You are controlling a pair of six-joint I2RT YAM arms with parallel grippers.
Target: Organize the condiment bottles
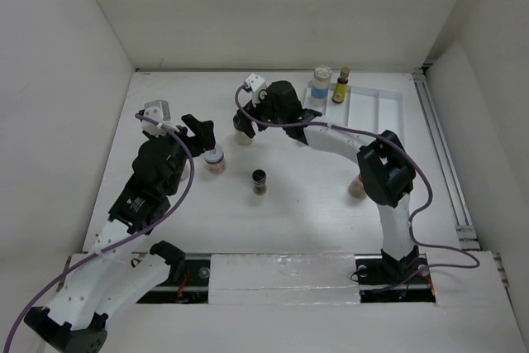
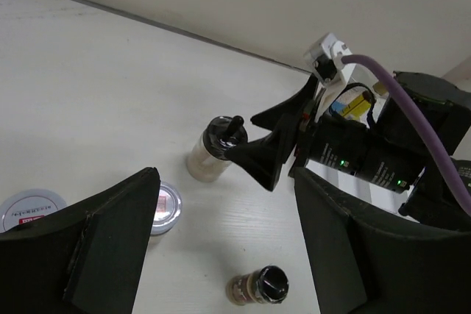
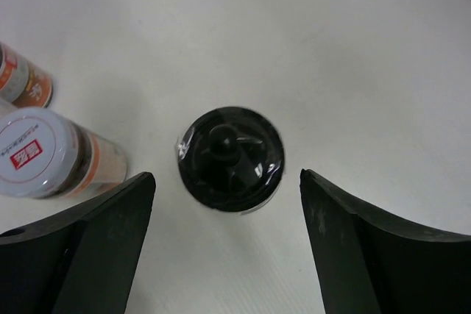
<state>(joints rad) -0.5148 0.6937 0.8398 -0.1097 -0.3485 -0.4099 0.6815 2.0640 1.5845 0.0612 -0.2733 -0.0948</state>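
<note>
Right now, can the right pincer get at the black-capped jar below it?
Probably yes: the right pincer stands open astride the black-capped jar, with gaps on both sides; the pale-lidded jar sits off to one side.

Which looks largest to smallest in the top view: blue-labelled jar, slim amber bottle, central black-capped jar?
1. blue-labelled jar
2. slim amber bottle and central black-capped jar: too alike to rank.
</note>
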